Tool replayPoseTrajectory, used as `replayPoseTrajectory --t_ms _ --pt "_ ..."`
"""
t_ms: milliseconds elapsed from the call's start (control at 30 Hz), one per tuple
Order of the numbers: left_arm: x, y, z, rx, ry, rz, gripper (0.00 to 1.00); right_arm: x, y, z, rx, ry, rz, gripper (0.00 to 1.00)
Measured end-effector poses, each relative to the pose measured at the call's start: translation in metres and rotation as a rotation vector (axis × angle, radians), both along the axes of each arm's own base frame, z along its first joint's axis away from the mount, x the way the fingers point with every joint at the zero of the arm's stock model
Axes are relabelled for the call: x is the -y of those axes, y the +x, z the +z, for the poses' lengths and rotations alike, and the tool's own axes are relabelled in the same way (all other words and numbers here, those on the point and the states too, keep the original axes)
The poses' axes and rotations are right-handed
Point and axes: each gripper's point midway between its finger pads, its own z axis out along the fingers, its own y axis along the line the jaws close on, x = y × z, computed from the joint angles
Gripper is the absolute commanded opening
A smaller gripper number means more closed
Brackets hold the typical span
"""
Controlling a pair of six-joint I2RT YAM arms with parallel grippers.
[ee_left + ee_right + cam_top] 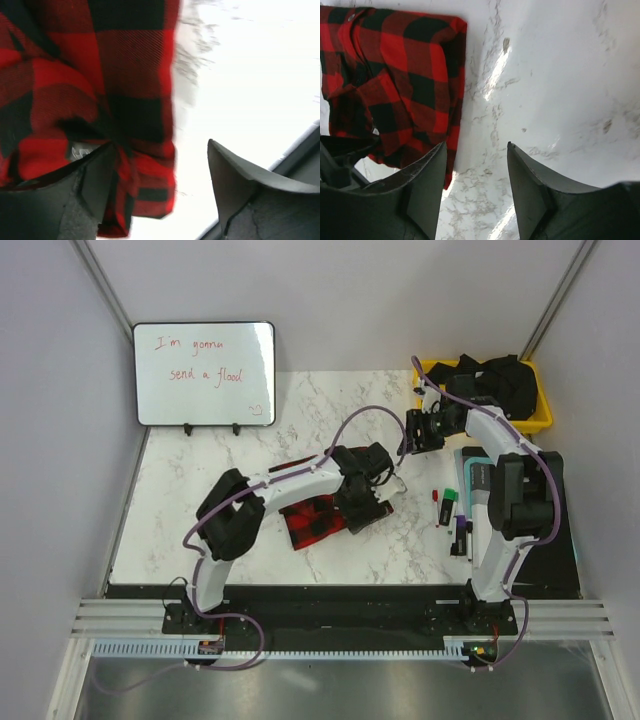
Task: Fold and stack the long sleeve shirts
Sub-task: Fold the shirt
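With the flannel shirt [315, 522] lying folded on the desk [200, 500], well left of the yellow bin [545, 423], and the left gripper [160, 145] wide and the right gripper [476, 145] part open, both empty, I judge this fold finished, and the next move calls for another garment from that bin.

You can see that the left arm [295, 475] and the right arm [497, 432] have white links and black joint blocks. Behind each hand, a thin purple cable [362, 409] runs along the arm. The fingers [235, 185] are dark grey, matte, wedge-shaped and pointed.
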Motion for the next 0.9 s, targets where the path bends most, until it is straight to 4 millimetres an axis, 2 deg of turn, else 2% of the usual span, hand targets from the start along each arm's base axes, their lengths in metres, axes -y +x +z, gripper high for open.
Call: replayPoseTrajectory --t_ms 67,133,200,233,267,300,333,367,433,467,533,600,667,833,900 --pt "0.004 -0.005 0.02 -0.053 -0.069 0.03 0.82 -0.001 -0.013 -0.006 -0.041 0.003 -0.005 0.61" --pt "0.008 0.008 0.056 -0.066 -0.18 0.077 0.79 -0.001 -0.031 -0.011 -0.089 0.011 -0.011 0.62" --pt "0.002 0.043 0.097 -0.037 -0.306 0.147 0.76 -0.002 -0.048 -0.012 -0.123 0.02 -0.015 0.61" --pt "-0.009 0.067 0.115 -0.01 -0.359 0.197 0.75 -0.003 -0.057 -0.012 -0.139 0.023 -0.014 0.61" --pt "-0.022 0.09 0.126 0.019 -0.39 0.246 0.74 -0.005 -0.065 -0.012 -0.151 0.026 -0.012 0.59" --pt "-0.047 0.123 0.137 0.052 -0.42 0.32 0.72 -0.008 -0.074 -0.012 -0.164 0.029 -0.003 0.58" --pt "-0.063 0.142 0.139 0.071 -0.429 0.367 0.71 -0.013 -0.083 -0.012 -0.178 0.03 0.011 0.58" --pt "-0.088 0.166 0.136 0.086 -0.426 0.431 0.7 -0.019 -0.09 -0.013 -0.19 0.032 0.028 0.57" --pt "-0.125 0.194 0.116 0.082 -0.398 0.518 0.66 -0.035 -0.104 -0.017 -0.223 0.033 0.071 0.56" --pt "-0.139 0.201 0.101 0.059 -0.375 0.55 0.65 -0.042 -0.11 -0.021 -0.242 0.032 0.092 0.56" --pt "-0.152 0.202 0.067 -0.003 -0.327 0.579 0.63 -0.056 -0.12 -0.026 -0.279 0.034 0.124 0.54" --pt "-0.15 0.191 0.037 -0.076 -0.289 0.572 0.59 -0.064 -0.126 -0.033 -0.314 0.03 0.138 0.52" --pt "-0.143 0.174 0.017 -0.144 -0.268 0.551 0.55 -0.067 -0.129 -0.043 -0.35 0.021 0.139 0.49" --pt "-0.13 0.137 -0.006 -0.264 -0.275 0.504 0.34 -0.063 -0.127 -0.075 -0.418 -0.065 0.126 0.36" --pt "-0.133 0.117 -0.013 -0.309 -0.279 0.501 0.29 -0.062 -0.107 -0.084 -0.411 -0.115 0.125 0.33"
